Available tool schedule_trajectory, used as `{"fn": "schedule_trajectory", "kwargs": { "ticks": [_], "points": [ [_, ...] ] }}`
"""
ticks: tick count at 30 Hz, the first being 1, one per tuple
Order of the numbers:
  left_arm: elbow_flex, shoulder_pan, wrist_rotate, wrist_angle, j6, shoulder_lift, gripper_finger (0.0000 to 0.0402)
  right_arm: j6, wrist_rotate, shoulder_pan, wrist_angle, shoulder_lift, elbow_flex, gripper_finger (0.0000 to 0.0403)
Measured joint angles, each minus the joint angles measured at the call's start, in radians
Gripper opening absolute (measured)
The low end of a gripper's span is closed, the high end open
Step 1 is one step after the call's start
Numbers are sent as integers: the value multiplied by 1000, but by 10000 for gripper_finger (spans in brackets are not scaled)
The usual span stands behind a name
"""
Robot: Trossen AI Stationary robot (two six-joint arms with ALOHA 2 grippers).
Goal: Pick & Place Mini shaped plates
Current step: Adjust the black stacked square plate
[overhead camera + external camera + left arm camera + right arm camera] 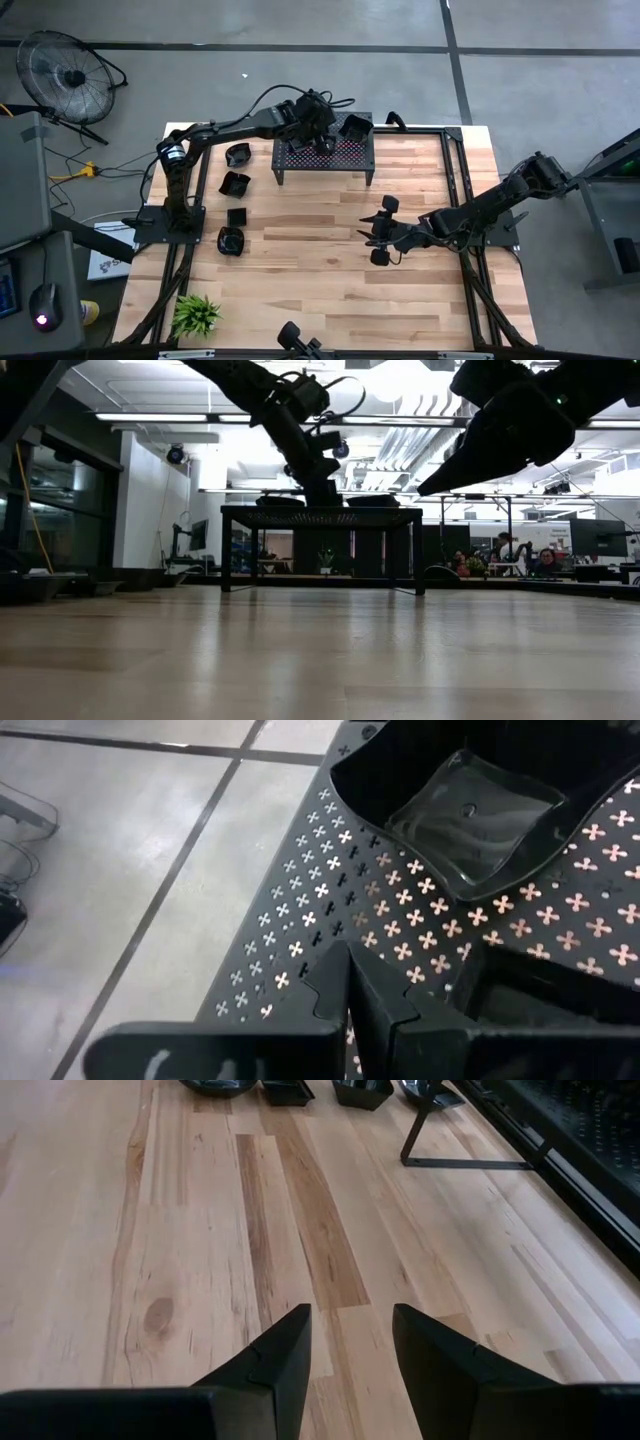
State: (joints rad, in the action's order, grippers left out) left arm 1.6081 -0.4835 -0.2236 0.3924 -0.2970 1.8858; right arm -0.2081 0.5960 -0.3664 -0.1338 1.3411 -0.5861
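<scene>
**Left fingers shut over the stand, right jaws spread over bare wood**

At the far side of the table, the left gripper (pixel 352 995) has its jaws pressed together, holding nothing, above the perforated stand (pixel 330 880); a mini plate (pixel 478 825) sits just beyond. The right gripper (pixel 350 1340) hovers spread over the table (pixel 200 1230). More plates (pixel 236 185) lie at centre left.

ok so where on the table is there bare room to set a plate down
Bare wood runs along the near edge of the table, between the plant and the right side, and between the stand and the right gripper, whose fingers are open. It is crowded left of the stand, where four mini plates sit.
</scene>
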Motion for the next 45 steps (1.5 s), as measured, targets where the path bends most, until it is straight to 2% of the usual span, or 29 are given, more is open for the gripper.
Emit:
{"fn": "schedule_trajectory", "kwargs": {
  "ticks": [22, 31, 36, 40, 45],
  "points": [
    [0, 0, 19, -1, -11, -2, 0, -1, 2, 0, 2, 0, 0, 138],
    [2, 19, 26, 23, -23, -48, 0, -1, 0, 0, 2, 0, 0, 138],
    [2, 34, 31, 95, -44, -85, 0, -2, 0, 0, 2, 0, 0, 138],
    [2, 60, 56, 202, -132, -110, 0, -2, 0, 0, 2, 0, 0, 138],
    [1, 99, 52, 283, -318, -128, 0, 0, 0, 0, 2, 0, 0, 138]
  ]
}}
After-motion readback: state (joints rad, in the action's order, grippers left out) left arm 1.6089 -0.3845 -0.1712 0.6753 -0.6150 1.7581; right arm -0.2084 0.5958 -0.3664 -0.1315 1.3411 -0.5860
